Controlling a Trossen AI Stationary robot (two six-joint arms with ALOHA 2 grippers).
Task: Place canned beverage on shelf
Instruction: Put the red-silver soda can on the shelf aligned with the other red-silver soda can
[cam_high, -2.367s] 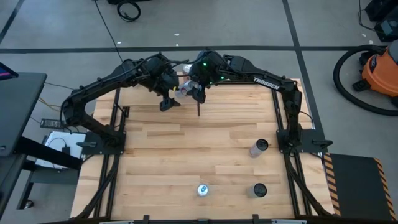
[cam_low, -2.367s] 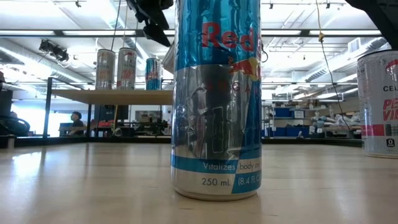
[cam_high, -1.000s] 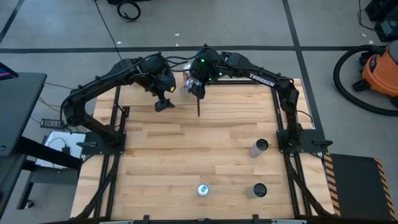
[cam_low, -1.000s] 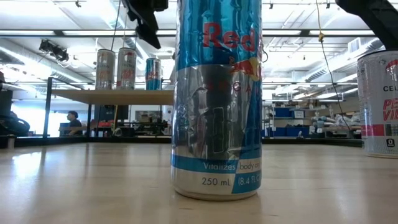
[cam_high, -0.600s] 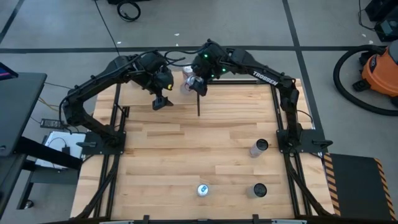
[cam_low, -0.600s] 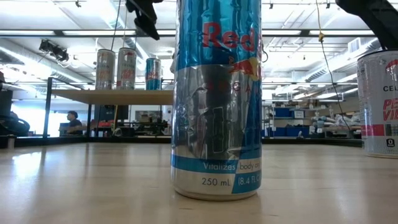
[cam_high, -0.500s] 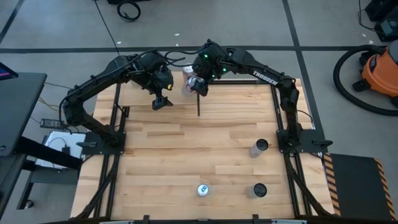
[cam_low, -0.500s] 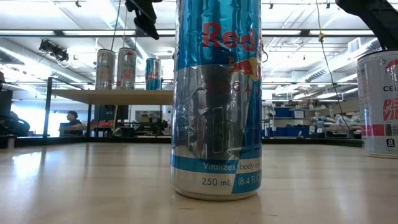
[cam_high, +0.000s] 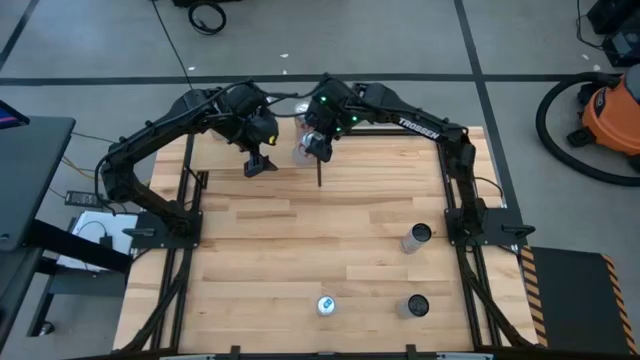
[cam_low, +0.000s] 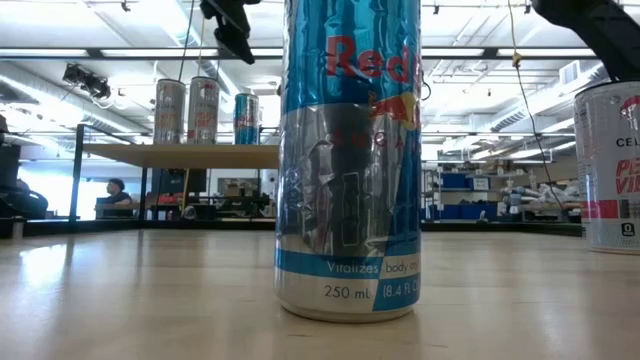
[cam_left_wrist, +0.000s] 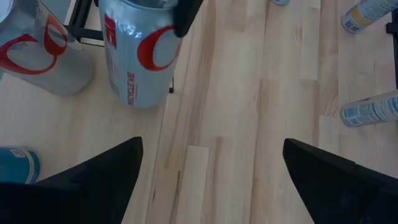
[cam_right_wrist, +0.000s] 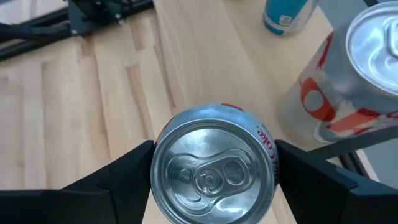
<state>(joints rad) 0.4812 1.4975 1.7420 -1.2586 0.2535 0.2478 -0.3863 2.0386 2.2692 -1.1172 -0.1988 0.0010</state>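
Observation:
My right gripper (cam_high: 312, 145) is shut on a silver can with red print (cam_right_wrist: 214, 165) at the table's far edge, over the pale-wood shelf (cam_low: 180, 155). The low view hides this can behind a nearer blue can. Two silver cans (cam_low: 187, 110) and a blue can (cam_low: 245, 118) stand upright on the shelf. In the left wrist view the held can (cam_left_wrist: 140, 56) is near the shelf's (cam_left_wrist: 68, 124) edge. My left gripper (cam_high: 256, 165) hangs open just left of it, with nothing between its fingers. My right gripper pinches the can's side wall (cam_right_wrist: 154, 171) just under its top rim, one finger (cam_right_wrist: 121, 177) on each side. The fingers slant down at it from the table's right. The can stays upright, top up. Whether its base rests on the shelf I cannot tell.
A blue and silver can (cam_high: 326, 305) stands near the table's front edge and fills the middle of the low view. Two more cans (cam_high: 417, 236) (cam_high: 417, 305) stand on the table's right part. The shelf's black leg (cam_high: 319, 172) rises just near of the held can.
My right gripper has tipped slightly with the can still in its hold, and the can has shifted a little toward the table's near edge. My left gripper has stayed open.

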